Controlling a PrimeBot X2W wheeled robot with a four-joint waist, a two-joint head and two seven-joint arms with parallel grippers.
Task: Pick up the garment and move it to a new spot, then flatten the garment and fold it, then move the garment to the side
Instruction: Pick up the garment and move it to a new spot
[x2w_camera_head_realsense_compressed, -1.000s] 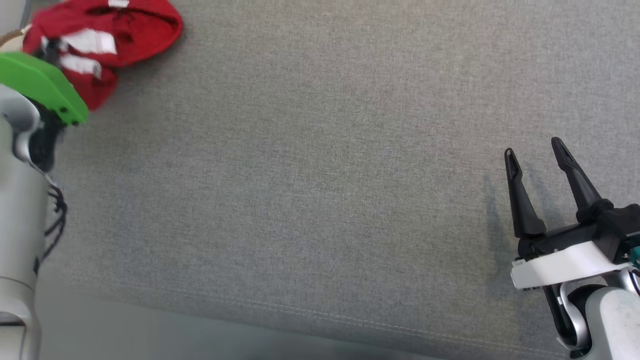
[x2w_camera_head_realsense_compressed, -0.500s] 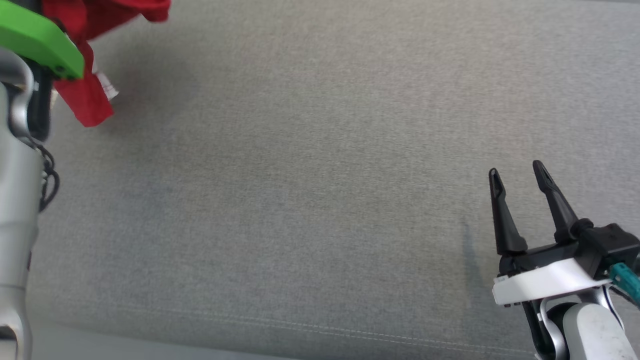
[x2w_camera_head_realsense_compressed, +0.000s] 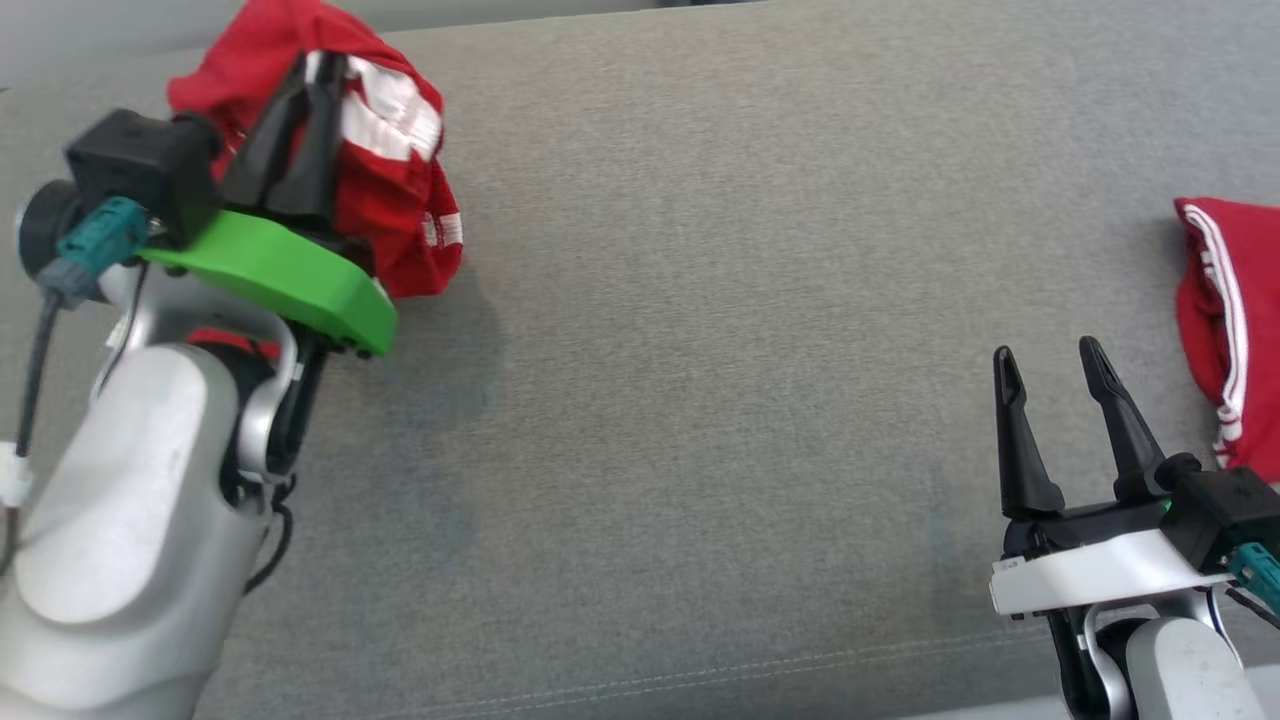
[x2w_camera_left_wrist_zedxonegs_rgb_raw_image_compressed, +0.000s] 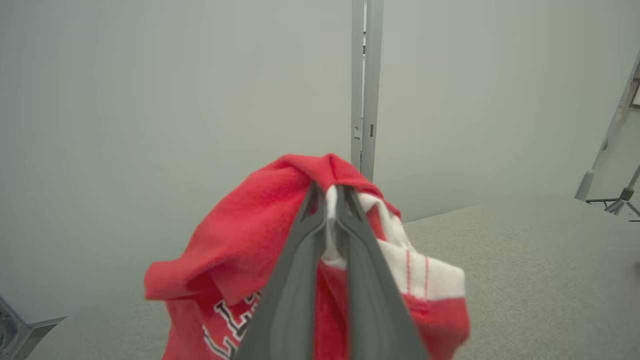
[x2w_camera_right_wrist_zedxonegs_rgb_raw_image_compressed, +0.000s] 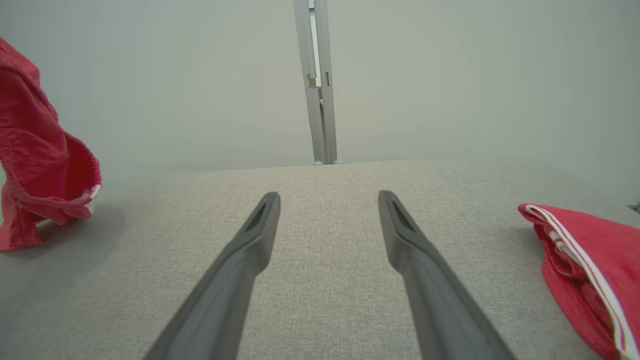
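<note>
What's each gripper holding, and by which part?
Left gripper pinches the red garment at a bunched fold by its white band; right gripper holds nothing.

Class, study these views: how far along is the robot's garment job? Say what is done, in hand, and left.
Done: the pick-up; the left gripper has its jaws shut on the bunched red-and-white fabric garment, held up over the grey cloth surface. In hand: the move to a new spot. Left: flattening, folding, moving aside. The right gripper hovers empty, jaws open.

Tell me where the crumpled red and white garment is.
The garment hangs upper left in the head view, pinched in the left gripper's fingers over the grey fabric surface.
</note>
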